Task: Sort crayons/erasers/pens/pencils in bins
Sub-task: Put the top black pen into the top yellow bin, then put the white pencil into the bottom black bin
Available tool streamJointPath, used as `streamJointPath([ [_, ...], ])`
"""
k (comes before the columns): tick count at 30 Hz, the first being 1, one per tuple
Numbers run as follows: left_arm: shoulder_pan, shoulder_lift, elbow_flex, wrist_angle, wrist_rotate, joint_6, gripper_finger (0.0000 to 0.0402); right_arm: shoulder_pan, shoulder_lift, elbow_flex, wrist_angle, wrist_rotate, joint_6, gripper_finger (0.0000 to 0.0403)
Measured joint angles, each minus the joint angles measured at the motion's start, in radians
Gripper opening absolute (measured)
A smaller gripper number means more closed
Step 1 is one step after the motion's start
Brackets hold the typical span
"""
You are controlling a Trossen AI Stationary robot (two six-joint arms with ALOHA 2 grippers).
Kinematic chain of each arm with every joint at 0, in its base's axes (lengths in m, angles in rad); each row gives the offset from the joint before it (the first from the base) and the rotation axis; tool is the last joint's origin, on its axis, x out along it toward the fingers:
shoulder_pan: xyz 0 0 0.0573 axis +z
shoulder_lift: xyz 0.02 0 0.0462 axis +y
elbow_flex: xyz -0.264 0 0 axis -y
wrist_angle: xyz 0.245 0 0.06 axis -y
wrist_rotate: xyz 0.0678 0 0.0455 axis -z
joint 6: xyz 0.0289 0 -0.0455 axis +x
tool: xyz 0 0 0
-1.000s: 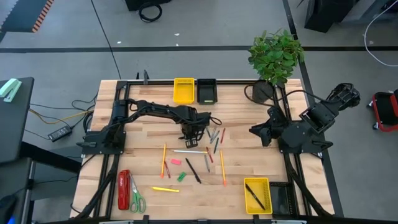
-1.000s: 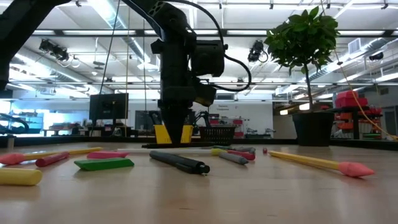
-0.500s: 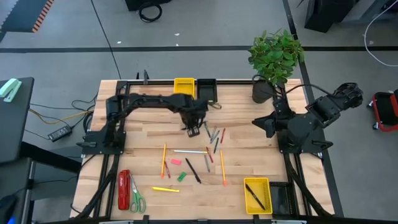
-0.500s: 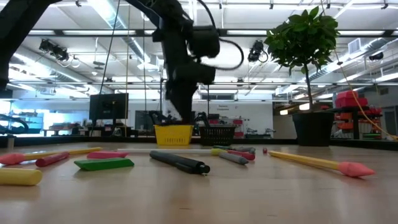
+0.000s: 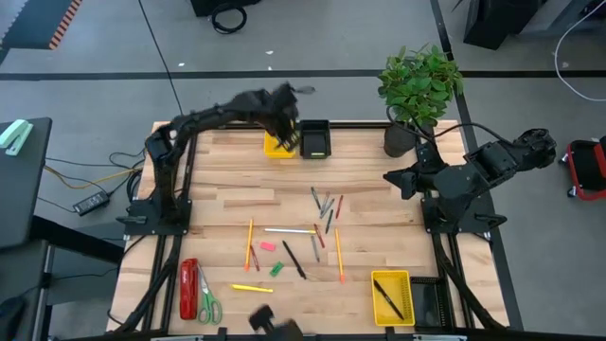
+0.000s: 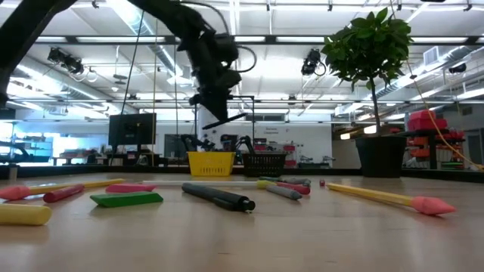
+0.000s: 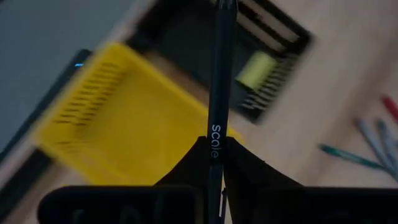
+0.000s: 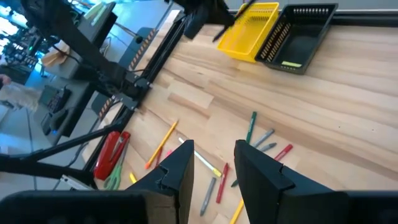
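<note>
A black pen (image 7: 219, 93) is pinched between the fingers of the left gripper (image 7: 214, 163), which is held raised above the yellow bin (image 7: 124, 134) beside the black bin (image 5: 314, 138) at the table's far edge. The right gripper (image 8: 214, 167) is held spread at the right side of the table.

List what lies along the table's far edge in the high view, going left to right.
yellow bin, partly under the left gripper holding a black pen → black bin → potted plant
</note>
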Motion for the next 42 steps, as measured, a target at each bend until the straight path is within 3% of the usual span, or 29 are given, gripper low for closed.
streamJointPath([
  [10,0.151,0.009,-0.038,0.069,0.071,-0.034,0.0044,-0.063,0.000,0.000,0.000,0.000,-0.003,0.0121],
  [18,0.140,0.009,-0.127,0.183,0.078,-0.114,0.0041,-0.119,0.000,0.000,0.000,0.000,-0.007,0.0121],
  [28,0.141,0.010,-0.193,0.177,0.054,-0.130,0.0049,-0.131,0.000,0.000,0.000,-0.011,-0.010,0.0121],
  [42,0.134,-0.013,-0.192,0.139,0.084,-0.207,0.0188,-0.130,-0.012,0.000,0.016,-0.130,-0.036,0.0121],
])
